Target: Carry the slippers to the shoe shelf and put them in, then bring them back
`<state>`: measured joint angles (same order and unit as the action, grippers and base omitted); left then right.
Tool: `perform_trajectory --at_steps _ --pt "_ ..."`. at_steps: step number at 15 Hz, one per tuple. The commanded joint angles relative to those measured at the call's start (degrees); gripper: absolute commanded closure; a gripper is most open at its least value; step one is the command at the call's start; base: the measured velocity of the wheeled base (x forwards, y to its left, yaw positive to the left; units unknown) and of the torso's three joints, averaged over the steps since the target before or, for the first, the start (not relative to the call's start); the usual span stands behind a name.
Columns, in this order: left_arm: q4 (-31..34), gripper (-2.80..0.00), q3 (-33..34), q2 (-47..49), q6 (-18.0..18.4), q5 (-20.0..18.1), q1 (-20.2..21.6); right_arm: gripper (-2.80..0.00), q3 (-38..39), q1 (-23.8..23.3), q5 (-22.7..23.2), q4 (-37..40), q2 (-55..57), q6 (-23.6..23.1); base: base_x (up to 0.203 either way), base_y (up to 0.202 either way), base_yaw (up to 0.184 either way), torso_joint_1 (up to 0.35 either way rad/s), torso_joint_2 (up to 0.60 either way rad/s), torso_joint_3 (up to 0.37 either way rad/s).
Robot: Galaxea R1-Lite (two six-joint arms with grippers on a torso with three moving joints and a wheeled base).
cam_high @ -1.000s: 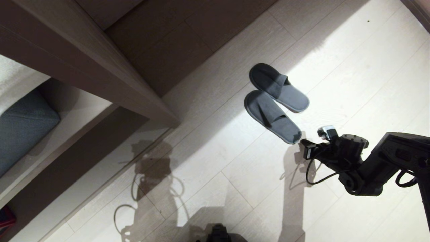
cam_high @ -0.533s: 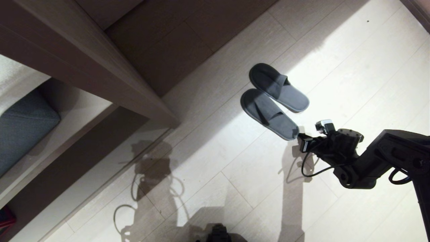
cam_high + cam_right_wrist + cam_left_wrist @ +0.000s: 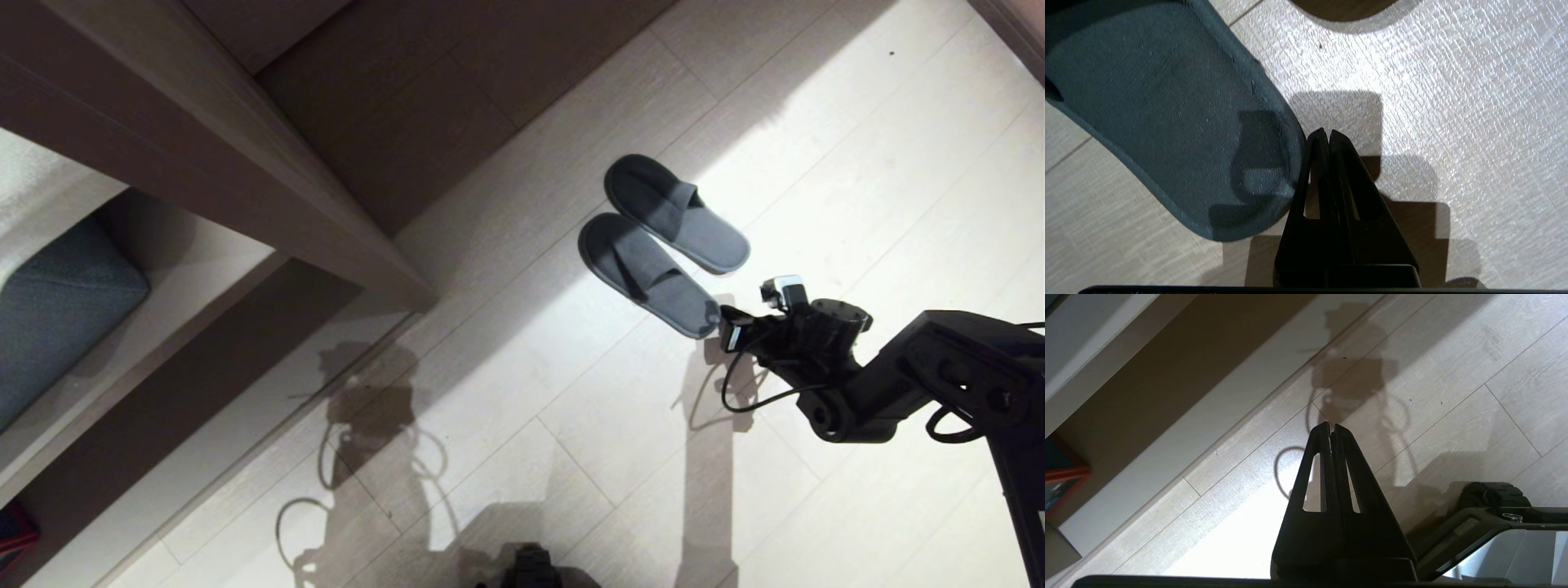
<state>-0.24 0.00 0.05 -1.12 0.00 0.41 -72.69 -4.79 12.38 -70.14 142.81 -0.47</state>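
Lying side by side on the floor (image 3: 522, 457) at upper centre, the slippers (image 3: 661, 245) are resting flat; the right gripper (image 3: 1327, 136), fingers pressed together and empty, is touching the nearer slipper's heel; the left gripper (image 3: 1329, 428) is hanging likewise closed.

Pale plank floor (image 3: 857, 147) sunlit; taupe desk (image 3: 204, 147) shadowed.

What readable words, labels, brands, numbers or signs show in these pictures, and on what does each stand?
None: no readable text shows in any view.
The slippers are plain grey fabric with no brand mark showing.
The right gripper, shut beside the nearer slipper's heel, and the left gripper, shut over the floor, carry no lettering.
The red-edged thing at the edge of the left wrist view shows no legible marking.
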Motion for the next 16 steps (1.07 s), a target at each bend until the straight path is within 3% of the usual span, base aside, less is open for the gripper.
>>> perform_trajectory --at_steps 1,5,7,9,16 --pt "-0.02 0.00 0.00 0.04 -0.04 0.00 0.02 0.00 -2.11 0.37 -0.62 -0.18 1.27 0.38 0.000 0.000 0.000 0.000 0.00 0.000" --pt "-0.02 0.00 0.00 0.04 -0.02 0.00 0.02 0.00 -2.41 0.62 -1.13 -0.38 1.11 0.47 0.000 0.000 0.000 0.000 0.00 0.000" --pt "-0.02 0.00 0.00 0.04 -0.11 0.00 0.02 0.00 1.21 0.61 -1.02 -0.58 -1.39 0.40 0.000 0.000 0.000 0.000 0.00 0.000" --pt "-0.02 0.00 0.00 0.04 -0.11 0.00 0.02 0.00 7.25 0.70 -0.67 -1.32 -5.90 0.39 0.000 0.000 0.000 0.000 0.00 0.000" --pt "-0.02 0.00 0.00 0.04 -0.02 0.00 0.02 0.00 35.19 1.50 3.57 -14.75 -27.32 0.30 0.000 0.000 0.000 0.000 0.00 0.000"
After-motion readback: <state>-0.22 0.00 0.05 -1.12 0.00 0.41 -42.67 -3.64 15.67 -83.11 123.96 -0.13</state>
